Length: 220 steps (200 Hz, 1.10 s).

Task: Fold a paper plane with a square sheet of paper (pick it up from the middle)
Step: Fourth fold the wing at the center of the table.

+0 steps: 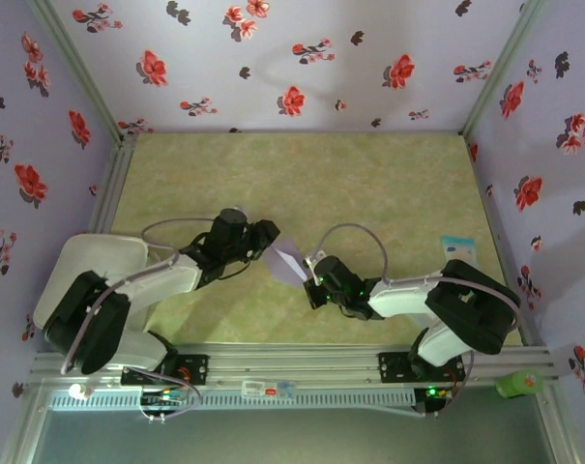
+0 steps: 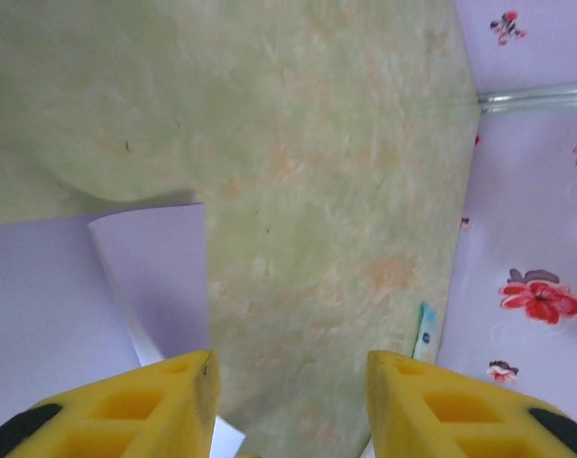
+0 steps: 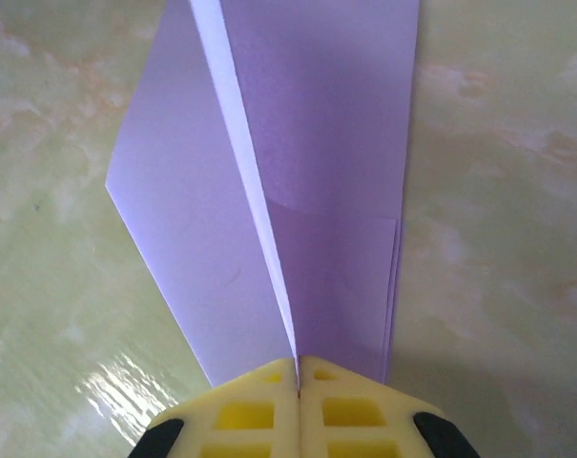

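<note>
My right gripper (image 3: 298,367) is clamped on the half-folded paper plane (image 3: 307,191) at its crease, mid table (image 1: 369,174) toward the near edge. Left gripper (image 2: 290,372) gapes empty beside it. Paper looks light, floppy and slick, so I'd grip the stiffer creased layers.

The counter (image 1: 369,184) is a pale green, mottled surface with faint orange blotches. A small light-blue card (image 1: 457,247) lies on it by the right edge, about midway between near and far.
</note>
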Available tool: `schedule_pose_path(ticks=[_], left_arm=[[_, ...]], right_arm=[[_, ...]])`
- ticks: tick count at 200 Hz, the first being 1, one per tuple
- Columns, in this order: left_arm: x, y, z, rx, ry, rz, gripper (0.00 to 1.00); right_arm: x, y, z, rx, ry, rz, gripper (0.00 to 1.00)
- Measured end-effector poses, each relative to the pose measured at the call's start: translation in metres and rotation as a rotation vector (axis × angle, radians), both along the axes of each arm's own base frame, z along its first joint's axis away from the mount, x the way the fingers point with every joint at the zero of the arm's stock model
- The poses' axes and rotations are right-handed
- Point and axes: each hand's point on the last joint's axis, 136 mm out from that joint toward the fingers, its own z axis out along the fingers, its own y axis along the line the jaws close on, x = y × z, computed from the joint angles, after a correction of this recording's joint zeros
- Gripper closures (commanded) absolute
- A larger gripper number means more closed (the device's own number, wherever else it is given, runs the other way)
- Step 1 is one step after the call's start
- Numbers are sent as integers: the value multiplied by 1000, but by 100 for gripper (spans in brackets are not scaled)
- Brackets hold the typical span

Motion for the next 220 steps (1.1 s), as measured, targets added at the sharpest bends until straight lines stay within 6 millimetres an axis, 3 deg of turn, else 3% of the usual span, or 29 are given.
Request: schedule_pose_path(ticks=[20, 61, 130, 177, 220], left_arm=[[-1, 9, 4, 17, -16, 18, 55], [-8, 17, -10, 65, 12, 19, 61], [-12, 8, -32, 93, 51, -49, 74], [-12, 3, -34, 79, 54, -68, 76], [-10, 3, -32, 73, 42, -68, 76]], right_arm=[[1, 4, 1, 39, 43, -6, 95], [2, 13, 2, 104, 131, -8, 94], [2, 45, 12, 172, 291, 47, 94], [-1, 42, 0, 190, 400, 15, 94], [-1, 48, 0, 226, 468, 3, 95]])
